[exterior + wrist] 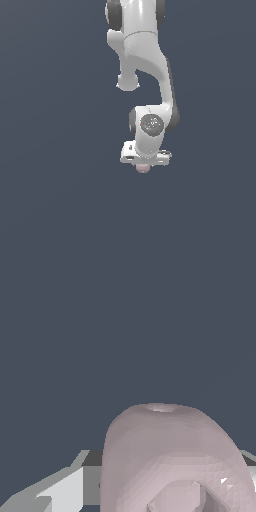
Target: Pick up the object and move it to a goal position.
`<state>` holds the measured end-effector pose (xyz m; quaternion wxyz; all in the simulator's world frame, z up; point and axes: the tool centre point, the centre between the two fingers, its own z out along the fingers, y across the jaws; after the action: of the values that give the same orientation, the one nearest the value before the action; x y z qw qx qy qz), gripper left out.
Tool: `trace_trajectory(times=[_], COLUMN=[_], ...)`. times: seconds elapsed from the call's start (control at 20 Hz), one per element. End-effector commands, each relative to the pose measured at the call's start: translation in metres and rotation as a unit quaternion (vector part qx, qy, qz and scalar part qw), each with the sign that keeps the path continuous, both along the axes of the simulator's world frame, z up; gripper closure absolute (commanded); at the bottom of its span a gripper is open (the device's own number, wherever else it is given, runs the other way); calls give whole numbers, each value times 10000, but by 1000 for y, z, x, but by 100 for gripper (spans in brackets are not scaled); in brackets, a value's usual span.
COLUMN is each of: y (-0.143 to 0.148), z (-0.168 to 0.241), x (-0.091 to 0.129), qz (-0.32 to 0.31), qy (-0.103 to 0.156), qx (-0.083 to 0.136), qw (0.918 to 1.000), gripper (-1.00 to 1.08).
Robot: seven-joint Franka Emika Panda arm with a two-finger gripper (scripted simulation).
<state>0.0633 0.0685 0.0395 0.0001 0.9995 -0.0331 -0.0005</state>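
The object [143, 169] is a small pale pink rounded block that peeks out just below the white hand of the arm in the exterior view. In the wrist view the object [165, 456] fills the near part of the picture, very close to the camera, with a raised mark on its face. My gripper [144, 164] is shut on it. A grey-white finger [60, 488] presses one side, and the edge of the other finger [251, 472] shows at the opposite side. The fingertips themselves are hidden in the exterior view.
The white arm [145, 60] reaches down from the top of the exterior view. Around it there is only a plain dark blue-grey background [50, 150]. No goal marker shows.
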Motion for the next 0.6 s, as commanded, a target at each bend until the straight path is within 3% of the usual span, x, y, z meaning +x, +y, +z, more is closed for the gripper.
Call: trace_trajectory(times=[0.0, 0.55], y=[0, -2], z=[0, 1], x=[1, 1], qz=[0, 0], qy=[-5, -5], qx=[0, 0], qw=[10000, 10000], gripper=[108, 108])
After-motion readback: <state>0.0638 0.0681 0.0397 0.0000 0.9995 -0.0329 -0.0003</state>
